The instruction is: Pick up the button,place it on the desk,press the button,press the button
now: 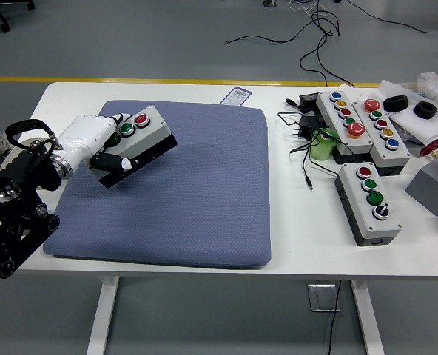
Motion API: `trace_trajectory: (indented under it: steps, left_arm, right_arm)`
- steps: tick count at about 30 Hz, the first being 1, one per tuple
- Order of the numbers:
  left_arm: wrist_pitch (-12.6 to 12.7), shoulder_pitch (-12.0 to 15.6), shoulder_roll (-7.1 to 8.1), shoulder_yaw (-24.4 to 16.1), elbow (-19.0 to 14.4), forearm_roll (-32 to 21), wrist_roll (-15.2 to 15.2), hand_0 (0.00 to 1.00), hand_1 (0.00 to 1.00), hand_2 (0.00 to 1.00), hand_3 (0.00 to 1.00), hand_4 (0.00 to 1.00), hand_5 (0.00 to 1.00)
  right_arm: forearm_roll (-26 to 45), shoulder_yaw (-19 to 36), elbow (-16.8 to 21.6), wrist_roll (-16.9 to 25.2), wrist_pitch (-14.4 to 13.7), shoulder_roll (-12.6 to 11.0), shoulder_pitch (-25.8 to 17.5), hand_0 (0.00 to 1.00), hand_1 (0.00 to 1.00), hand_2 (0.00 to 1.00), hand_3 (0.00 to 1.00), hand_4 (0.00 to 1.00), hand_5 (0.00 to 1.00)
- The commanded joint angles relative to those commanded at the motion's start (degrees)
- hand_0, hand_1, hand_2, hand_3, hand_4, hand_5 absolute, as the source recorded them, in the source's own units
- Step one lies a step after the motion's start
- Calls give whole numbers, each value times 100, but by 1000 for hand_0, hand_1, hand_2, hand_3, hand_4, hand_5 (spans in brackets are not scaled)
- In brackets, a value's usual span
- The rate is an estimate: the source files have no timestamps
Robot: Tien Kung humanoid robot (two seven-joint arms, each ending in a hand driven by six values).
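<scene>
A small grey button box point(139, 140) with a red and a green button hangs tilted above the left part of the blue mat point(189, 200). My left hand point(100, 144), white with black fingertips, is shut on the box's left end, thumb under it. The black left arm point(15, 214) comes in from the lower left. My right hand does not show in the picture.
Three larger button boxes point(368, 201) point(385, 133) point(341, 118) lie on the white table point(308, 244) at the right, with black cables point(304, 159) and a green object point(324, 144). Black rings point(425, 109) rest on paper at the far right. A paper label point(237, 95) lies behind the mat.
</scene>
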Motion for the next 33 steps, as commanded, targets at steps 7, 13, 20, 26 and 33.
trace_trajectory:
  steps: [7, 13, 20, 26, 33]
  left_arm:
    - [512, -282, 502, 950, -69, 182, -978, 2, 2, 2, 170, 725, 526]
    - [554, -344, 541, 1226, -91, 501, -978, 2, 2, 2, 171, 723, 524]
    - [591, -330, 549, 1452, -139, 612, -999, 2, 2, 2, 171, 725, 531]
    - [895, -445, 502, 1737, -88, 644, -1066, 2, 2, 2, 178, 710, 527]
    - [918, -492, 448, 1828, 43, 705, -967, 2, 2, 2, 202, 708, 527]
  right_arm:
    - [6, -24, 0, -7, -1, 0, 6, 525, 689, 731, 654, 335, 169]
    - [0, -35, 0, -19, 1, 0, 4, 524, 689, 731, 654, 334, 169]
    - [-8, -29, 0, -19, -3, 0, 10, 525, 689, 730, 653, 333, 168]
    - [-31, -34, 0, -15, 1, 0, 5, 525, 689, 730, 652, 334, 168]
    - [-28, -47, 0, -15, -1, 0, 5, 526, 689, 728, 652, 333, 168]
